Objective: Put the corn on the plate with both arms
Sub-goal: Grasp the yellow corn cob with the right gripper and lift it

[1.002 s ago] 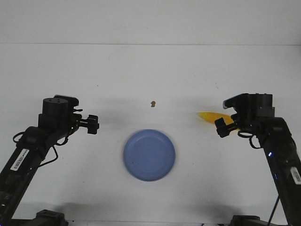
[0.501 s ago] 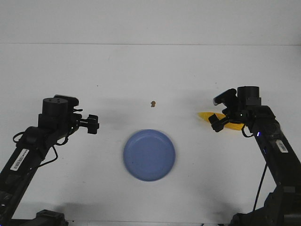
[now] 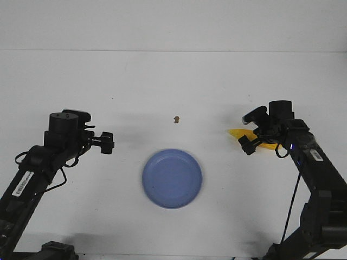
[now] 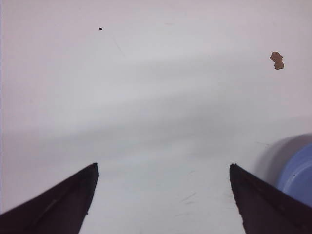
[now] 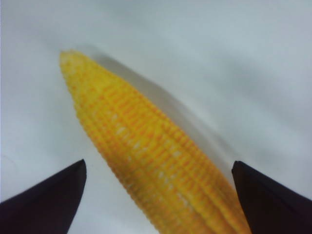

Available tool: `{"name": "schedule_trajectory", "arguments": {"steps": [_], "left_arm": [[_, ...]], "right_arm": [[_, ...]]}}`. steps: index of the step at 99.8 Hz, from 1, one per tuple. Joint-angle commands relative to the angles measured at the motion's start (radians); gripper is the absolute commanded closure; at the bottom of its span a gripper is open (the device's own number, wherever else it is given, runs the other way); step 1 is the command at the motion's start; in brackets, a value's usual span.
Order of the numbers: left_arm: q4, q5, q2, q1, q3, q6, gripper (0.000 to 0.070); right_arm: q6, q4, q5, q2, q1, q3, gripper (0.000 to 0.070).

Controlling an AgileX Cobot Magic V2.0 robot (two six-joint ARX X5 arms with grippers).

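Observation:
The yellow corn [image 3: 236, 133] lies on the white table at the right, its pointed end toward the middle. My right gripper [image 3: 251, 131] is open and straddles it. In the right wrist view the corn [image 5: 141, 141] runs slantwise between the two black fingertips [image 5: 58, 190], with gaps on both sides. The blue plate [image 3: 172, 179] sits at the front centre with nothing on it. Left of the plate, my left gripper [image 3: 107, 142] is open over bare table. The left wrist view shows the left gripper [image 4: 163, 166] wide apart, with the plate's rim [image 4: 300, 170] beside one finger.
A small brown speck [image 3: 176, 119] lies on the table behind the plate, also seen as the speck [image 4: 277, 60] in the left wrist view. A tiny dark dot [image 4: 100, 29] marks the surface farther off.
The right arm has turned and shifted a little left, bringing its open gripper down around the corn. The left arm, plate and corn have not moved.

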Motion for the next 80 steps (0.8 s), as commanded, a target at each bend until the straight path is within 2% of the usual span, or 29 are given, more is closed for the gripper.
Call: {"name": "schedule_trajectory", "arguments": {"steps": [1, 8, 29, 36, 60, 74, 80], "left_arm": [[0.005, 0.001, 0.008, -0.001, 0.018, 0.005, 0.015], [0.005, 0.001, 0.008, -0.001, 0.018, 0.005, 0.015], [0.005, 0.001, 0.008, -0.001, 0.018, 0.005, 0.015], [0.005, 0.001, 0.008, -0.001, 0.018, 0.005, 0.015], [0.005, 0.001, 0.008, -0.001, 0.018, 0.005, 0.015], [0.004, 0.001, 0.008, -0.001, 0.018, 0.005, 0.0151], [0.004, 0.001, 0.008, -0.001, 0.018, 0.005, 0.0151]], "right_arm": [[0.003, 0.001, -0.003, 0.03, 0.0, 0.021, 0.0089], [0.003, -0.005, -0.002, 0.031, 0.0, 0.021, 0.0146], [0.007, -0.032, -0.002, 0.031, 0.0, 0.021, 0.0492], [0.019, -0.034, -0.003, 0.03, 0.0, 0.021, 0.0557], [0.097, -0.09, -0.055, -0.01, 0.042, 0.055, 0.0565], [0.167, -0.168, -0.065, -0.074, 0.133, 0.1, 0.0565], [0.195, -0.195, -0.095, -0.102, 0.187, 0.114, 0.0565]]}}
